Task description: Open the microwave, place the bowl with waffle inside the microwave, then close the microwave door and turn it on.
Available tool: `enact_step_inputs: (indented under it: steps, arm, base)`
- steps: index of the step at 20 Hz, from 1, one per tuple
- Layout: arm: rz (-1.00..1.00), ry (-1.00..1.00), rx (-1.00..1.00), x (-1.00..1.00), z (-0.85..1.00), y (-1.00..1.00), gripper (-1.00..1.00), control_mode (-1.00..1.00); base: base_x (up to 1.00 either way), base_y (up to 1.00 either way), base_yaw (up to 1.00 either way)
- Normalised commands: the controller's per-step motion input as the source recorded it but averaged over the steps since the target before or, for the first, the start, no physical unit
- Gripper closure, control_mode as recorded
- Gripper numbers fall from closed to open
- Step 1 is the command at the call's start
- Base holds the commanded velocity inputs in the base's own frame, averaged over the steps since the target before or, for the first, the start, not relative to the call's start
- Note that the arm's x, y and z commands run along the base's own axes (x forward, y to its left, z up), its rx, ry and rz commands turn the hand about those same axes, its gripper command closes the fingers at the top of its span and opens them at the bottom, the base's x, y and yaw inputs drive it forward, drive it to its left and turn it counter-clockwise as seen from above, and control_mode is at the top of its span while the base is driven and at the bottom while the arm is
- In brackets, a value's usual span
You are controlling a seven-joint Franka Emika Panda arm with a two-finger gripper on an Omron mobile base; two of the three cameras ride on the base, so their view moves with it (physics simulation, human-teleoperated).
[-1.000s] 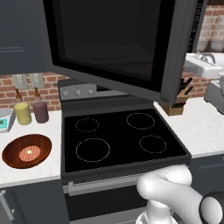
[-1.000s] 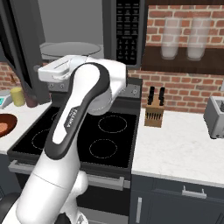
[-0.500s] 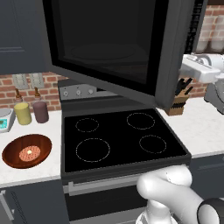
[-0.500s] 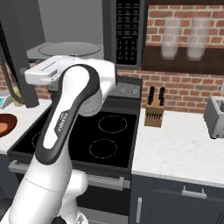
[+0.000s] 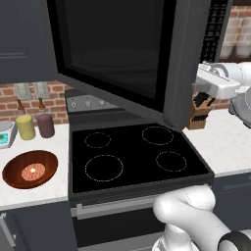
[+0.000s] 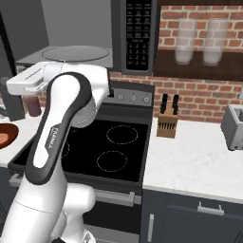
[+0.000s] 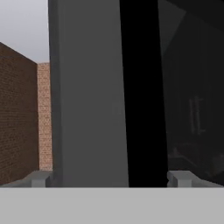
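The microwave door (image 5: 117,54) is standing swung wide open above the stove (image 5: 132,159), its black glass window facing the left base view and its grey free edge (image 5: 184,63) hanging over the stove's far right burner. The gripper (image 7: 111,178) is sitting right at that edge: in the hand view its two finger tips (image 7: 38,178) are standing wide apart, spread open, with the grey edge of the door and the black strip beside it between them (nothing is being squeezed, and whether either tip is touching the door cannot be told). In the left base view the white hand (image 5: 218,83) is reaching in from the right, level with the door's lower part, just in front of the knife block (image 5: 200,112). In the right base view the microwave (image 6: 95,33) is showing its light grey interior and the round glass turntable (image 6: 76,53), with the button panel (image 6: 138,35) on its right. The bowl (image 5: 30,169) is resting on the white counter (image 5: 29,193) left of the stove, near the front edge, with the waffle (image 5: 33,171) lying in its middle. Behind the bowl, against the brick wall, a yellow canister (image 5: 25,127) and a maroon canister (image 5: 45,124) are standing side by side.
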Motion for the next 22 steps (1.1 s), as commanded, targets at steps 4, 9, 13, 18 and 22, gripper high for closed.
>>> enact_step_inputs:
  steps: [4,9,13,18,22]
  arm:
    - [0.07,0.0,0.0,-0.03,0.0,0.55,-1.0,-1.0]
    - [0.07,0.0,0.0,0.0,0.0,0.53,-1.0,-1.0]
    - [0.07,0.01,0.0,0.0,0.0,0.52,-1.0,-1.0]
    - [0.04,0.0,-0.05,-0.01,0.0,0.69,-1.0,-1.0]
    - [0.0,0.0,-0.04,0.0,0.0,0.72,-1.0,-1.0]
  base:
    - [0.0,0.0,0.0]
    - [0.0,0.0,0.0]
    - [0.0,0.0,0.0]
    - [0.0,0.0,0.0]
    - [0.0,0.0,0.0]
